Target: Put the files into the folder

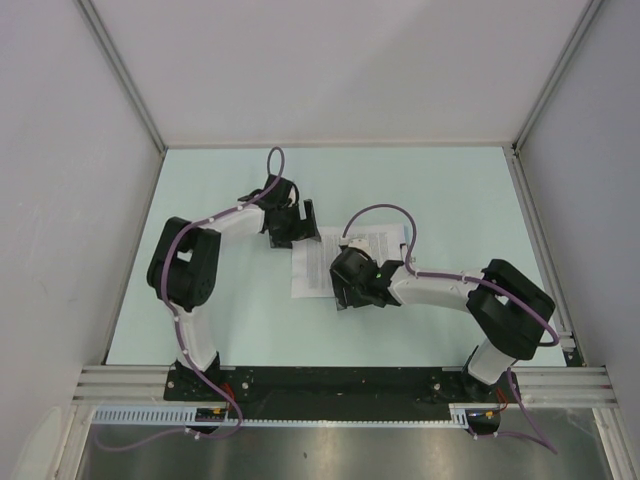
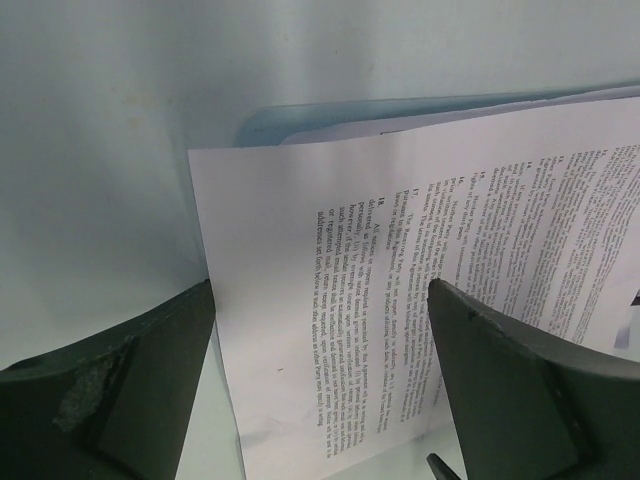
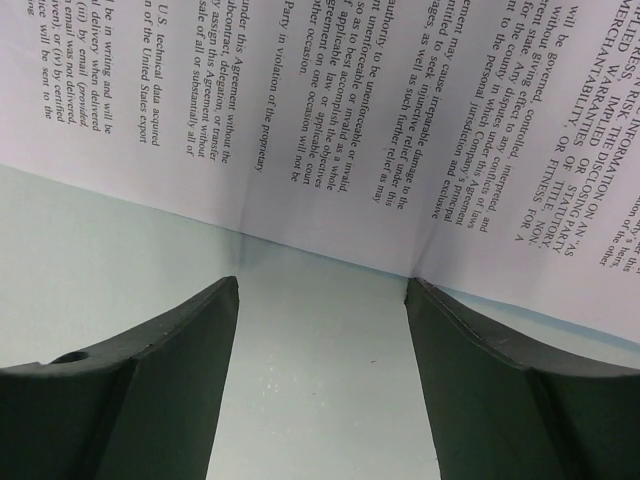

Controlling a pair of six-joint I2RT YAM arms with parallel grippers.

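The files (image 1: 325,262) lie in the middle of the mint table as white sheets printed with black text. In the left wrist view the top sheet (image 2: 400,250) lies over the pale-blue folder (image 2: 290,122), and only the folder's rounded far corner and edge show. I cannot make out the folder in the top view. My left gripper (image 2: 320,300) is open, low over the sheet's far left corner (image 1: 297,232). My right gripper (image 3: 322,282) is open at the sheet's near edge (image 1: 348,300). Its right fingertip (image 3: 420,292) touches the paper (image 3: 350,120), which bends up there.
Grey partition walls and metal rails (image 1: 130,110) close in the table on the left, back and right. The arms' black base plate (image 1: 330,385) runs along the near edge. Purple cables (image 1: 380,212) loop above both wrists.
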